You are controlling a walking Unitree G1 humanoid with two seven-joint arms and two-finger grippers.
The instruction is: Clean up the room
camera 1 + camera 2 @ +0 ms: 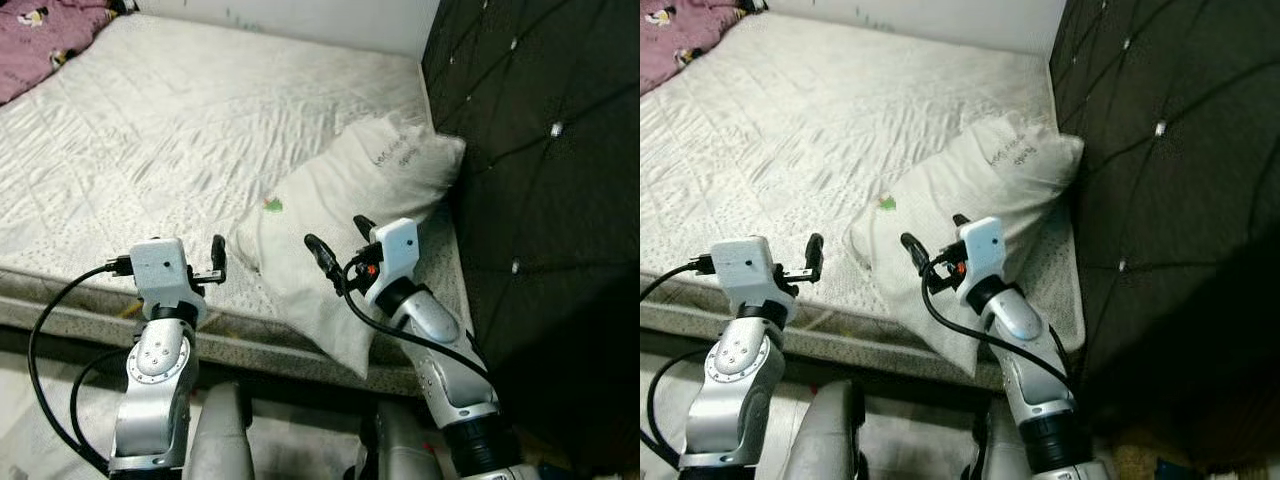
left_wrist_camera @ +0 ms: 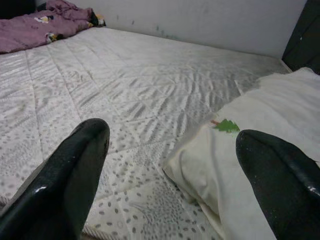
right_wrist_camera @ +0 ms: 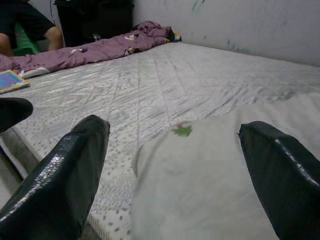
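Diagonally, pillow (image 1: 350, 215) toward headboard (image 1: 540, 170)

A white pillow (image 1: 970, 200) with a small green mark (image 1: 886, 203) is lying at an angle on the right side of the quilted mattress (image 1: 840, 110), its far end resting against the dark tufted headboard (image 1: 1170, 200) and its near corner overhanging the mattress edge. The right gripper (image 1: 936, 240) is hovering over the pillow's near part with its black fingers spread, while the left gripper (image 1: 814, 258) is sitting over the mattress's near edge just left of the pillow. A purple blanket (image 1: 675, 35) is bunching at the far left corner.
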